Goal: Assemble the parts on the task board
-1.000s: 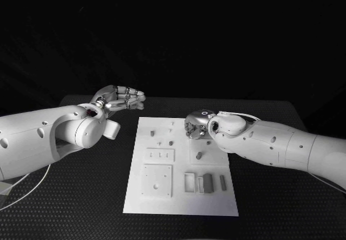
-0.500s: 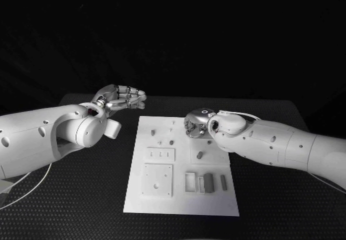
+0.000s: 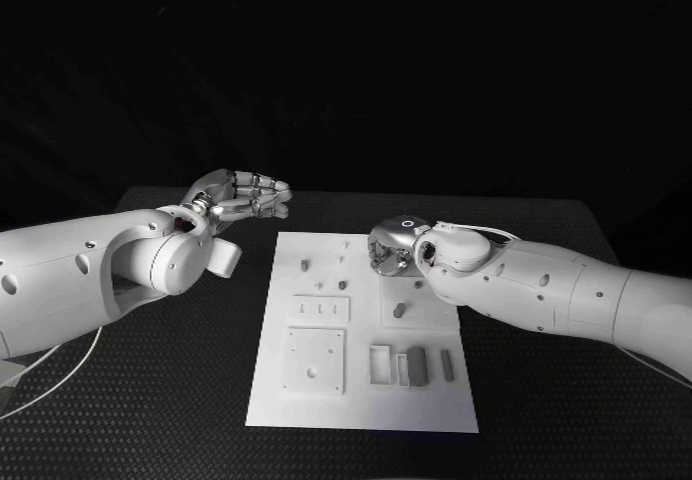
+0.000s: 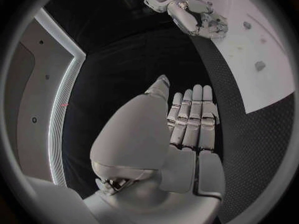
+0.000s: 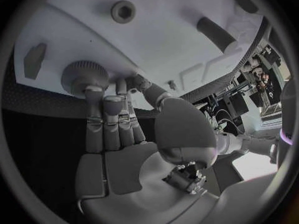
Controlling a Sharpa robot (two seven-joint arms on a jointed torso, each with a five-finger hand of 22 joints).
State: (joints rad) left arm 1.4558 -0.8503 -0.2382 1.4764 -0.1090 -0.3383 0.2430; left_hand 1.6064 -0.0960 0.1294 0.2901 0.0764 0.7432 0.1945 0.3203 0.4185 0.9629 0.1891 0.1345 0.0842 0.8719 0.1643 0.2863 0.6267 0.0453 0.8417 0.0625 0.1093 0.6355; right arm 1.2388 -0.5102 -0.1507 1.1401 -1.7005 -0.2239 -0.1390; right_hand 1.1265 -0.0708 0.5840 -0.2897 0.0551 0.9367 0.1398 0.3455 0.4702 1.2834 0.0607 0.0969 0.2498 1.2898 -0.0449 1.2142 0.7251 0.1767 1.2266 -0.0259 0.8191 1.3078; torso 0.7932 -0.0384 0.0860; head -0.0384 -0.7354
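White task board (image 3: pixel 361 400) lies centre frame on my black table (image 3: pixel 159 400). My right hand (image 3: pixel 392 250) sits at its upper right edge, fingertips (image 5: pixel 93 92) at a round grey knob part (image 5: pixel 84 77). My left hand (image 3: pixel 242 195), upper left, is empty, fingers loosely curled.

I can read no text, label, number or sign on anything here.

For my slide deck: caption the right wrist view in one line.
Right hand reaching its fingertips to a round ridged knob near the white board's edge.
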